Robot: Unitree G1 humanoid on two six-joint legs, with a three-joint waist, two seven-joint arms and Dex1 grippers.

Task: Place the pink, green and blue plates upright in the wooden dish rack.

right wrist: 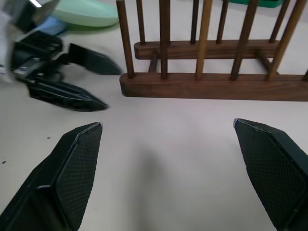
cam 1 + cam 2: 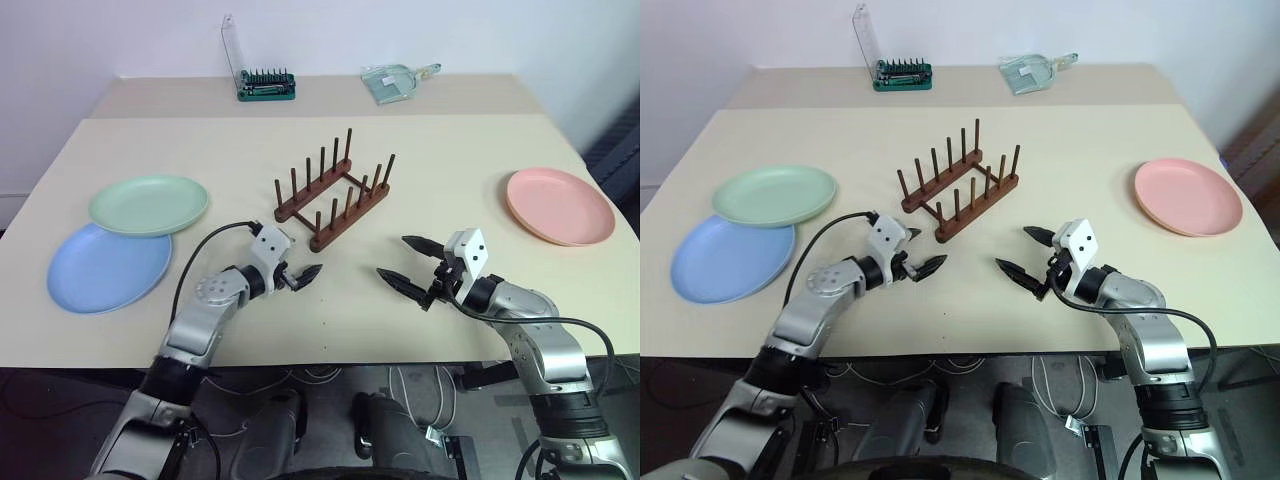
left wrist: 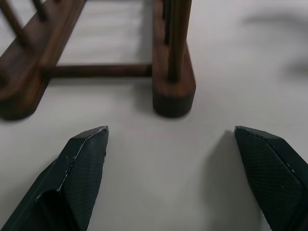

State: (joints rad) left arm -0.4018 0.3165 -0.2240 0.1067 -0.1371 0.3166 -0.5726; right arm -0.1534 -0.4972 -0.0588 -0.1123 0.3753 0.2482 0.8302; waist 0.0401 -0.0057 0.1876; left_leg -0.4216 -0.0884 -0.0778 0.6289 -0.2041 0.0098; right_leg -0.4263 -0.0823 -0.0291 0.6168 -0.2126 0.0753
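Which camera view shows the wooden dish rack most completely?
The left eye view: the whole wooden dish rack stands unobstructed, both rails and all pegs visible, no plate in it. The right eye view shows it much the same. The left wrist view shows just its near rail ends; the right wrist view shows its side, peg tops cut off.

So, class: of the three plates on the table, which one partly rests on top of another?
The green plate. Its near edge overlaps the blue plate on the robot's left, while the pink plate lies alone on the right, touching nothing else.
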